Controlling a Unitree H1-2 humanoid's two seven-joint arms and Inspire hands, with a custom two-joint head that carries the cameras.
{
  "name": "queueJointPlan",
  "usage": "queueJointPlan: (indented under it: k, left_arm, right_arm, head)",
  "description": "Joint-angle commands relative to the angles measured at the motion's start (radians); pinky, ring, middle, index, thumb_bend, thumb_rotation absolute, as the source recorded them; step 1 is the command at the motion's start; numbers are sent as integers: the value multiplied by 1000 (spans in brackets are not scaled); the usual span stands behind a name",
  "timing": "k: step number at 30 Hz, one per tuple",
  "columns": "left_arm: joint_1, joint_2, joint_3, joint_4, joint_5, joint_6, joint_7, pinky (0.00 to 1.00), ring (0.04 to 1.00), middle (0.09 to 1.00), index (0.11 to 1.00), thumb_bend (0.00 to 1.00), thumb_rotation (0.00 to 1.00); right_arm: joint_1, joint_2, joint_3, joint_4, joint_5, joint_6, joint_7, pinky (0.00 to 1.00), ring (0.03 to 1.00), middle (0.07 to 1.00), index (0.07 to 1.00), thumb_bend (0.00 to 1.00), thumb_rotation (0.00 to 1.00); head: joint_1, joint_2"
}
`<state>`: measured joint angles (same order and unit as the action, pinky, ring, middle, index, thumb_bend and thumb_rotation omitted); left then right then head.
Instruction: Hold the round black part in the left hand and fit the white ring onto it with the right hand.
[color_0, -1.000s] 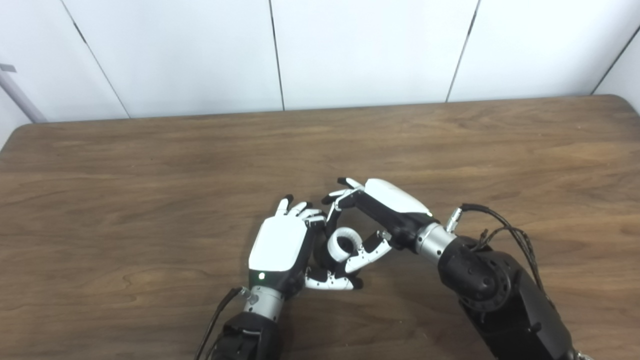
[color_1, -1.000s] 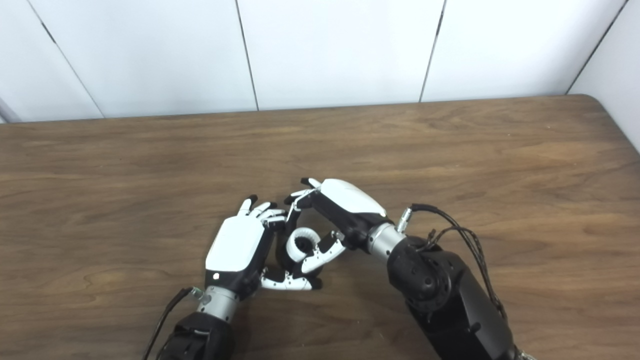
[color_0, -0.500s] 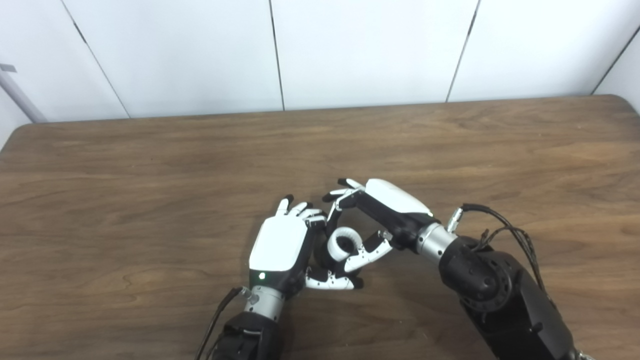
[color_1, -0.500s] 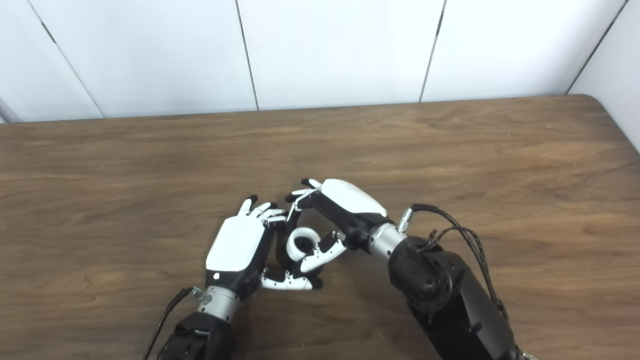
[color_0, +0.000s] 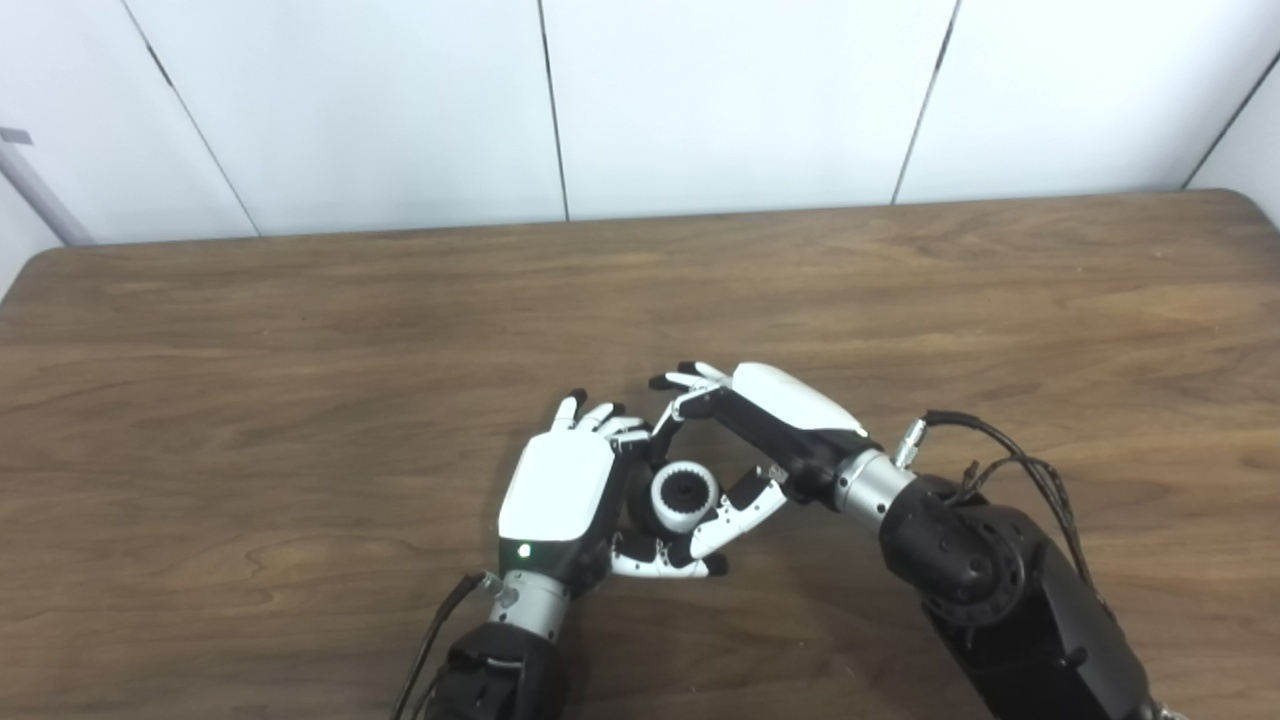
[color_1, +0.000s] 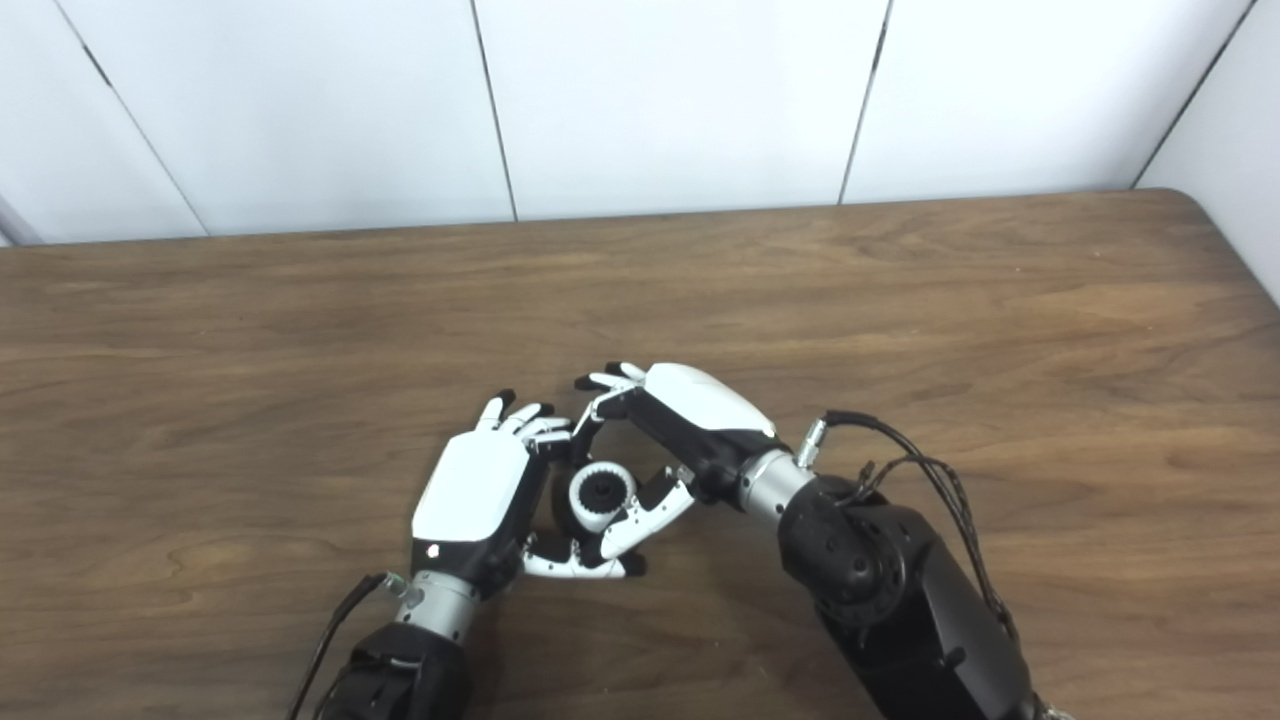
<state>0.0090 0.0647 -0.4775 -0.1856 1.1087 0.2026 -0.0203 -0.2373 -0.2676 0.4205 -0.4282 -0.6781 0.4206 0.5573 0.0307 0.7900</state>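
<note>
The left hand (color_0: 556, 488) hides part of the round black part (color_0: 685, 489).

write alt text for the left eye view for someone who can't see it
Two robot hands meet over a brown wooden table: the left hand grips a round black part with a white ring around it, and the right hand curls around the ring from the right. White wall panels stand behind the table.
</note>
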Motion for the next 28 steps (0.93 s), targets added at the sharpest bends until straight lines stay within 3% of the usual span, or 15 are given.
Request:
queueJointPlan:
  k: [1,11,28]
  left_arm:
    - [-12,-4,-4,-5,9,6,-19,1000,884,772,484,525,61]
    - [-14,-4,-1,-1,8,10,-20,1000,887,771,484,525,59]
    - [-15,12,26,-12,-7,9,-33,1000,881,765,483,525,57]
  right_arm:
    - [-27,-6,-4,-19,-6,-17,-3,962,1000,933,739,1000,287]
    - [-36,-12,-36,-42,-4,3,1,960,1000,954,785,1000,325]
    - [-37,-75,-177,-136,50,45,38,875,1000,960,816,1000,382]
  head:
    - [1,1]
    - [-6,-1]
    - [-5,-4]
